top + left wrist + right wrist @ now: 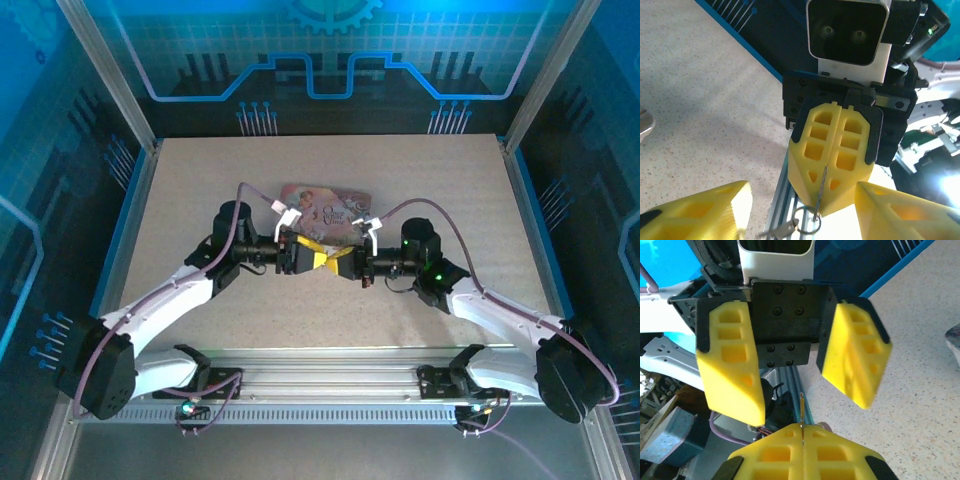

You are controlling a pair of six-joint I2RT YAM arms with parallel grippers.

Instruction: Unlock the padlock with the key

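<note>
1. one key (pixel 822 192) is seen edge-on as a thin metal strip. it is pinched in the seam between the two yellow fingers of the right gripper (pixel 822 205), on the near side of the pink tin (pixel 325 203). in the right wrist view a short length of it pokes up past the fingertips.
2. one small wire ring (pixel 807 221) hangs from the key just past those fingertips. one silvery piece (pixel 783 230) dangles from the ring (it looks like a second key, though it is too small to be sure).
3. the right gripper is clamped tight on the key, with its two fingers pressed together and no gap between them.
4. the left gripper (pixel 808 407) faces the right one nose to nose, also on the near side of the tin. its two yellow fingers (pixel 732 370) are spread wide and hold nothing, and the key's tip points into the gap between them.
5. in all there are two grippers and four yellow fingers.
6. there is one pink tin, printed with a picture. it lies flat on the speckled table (pixel 200 190), and from above both grippers overlap its near edge.
</note>
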